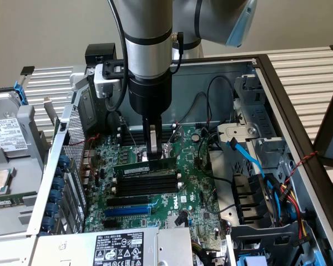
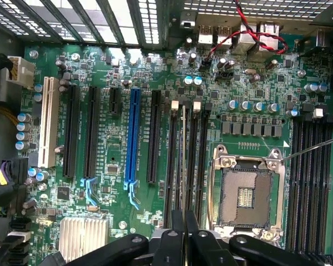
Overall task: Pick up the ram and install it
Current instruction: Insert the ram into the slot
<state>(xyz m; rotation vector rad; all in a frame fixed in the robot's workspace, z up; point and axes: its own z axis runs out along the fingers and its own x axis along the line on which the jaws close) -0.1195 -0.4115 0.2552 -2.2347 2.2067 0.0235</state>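
Observation:
The ram [image 1: 130, 165] is a thin green stick, held on edge and level just above the bank of black memory slots [image 1: 147, 183] on the motherboard [image 1: 197, 188]. My gripper [image 1: 153, 155] comes straight down from above and is shut on the ram's upper edge near its middle. In the wrist view the ram [image 2: 183, 144] appears edge-on as a thin pale line running between two of the black memory slots [image 2: 171, 160], with my gripper [image 2: 184, 235] closed around it. I cannot tell whether the ram's lower edge touches a slot.
The open CPU socket [image 2: 247, 194] lies beside the slots. A blue expansion slot [image 1: 127, 210] sits on the slots' other side. Blue and black cables [image 1: 250, 158] hang at the exterior view's right. The case wall [image 1: 277, 83] surrounds the board. A labelled power supply [image 1: 119, 246] is in front.

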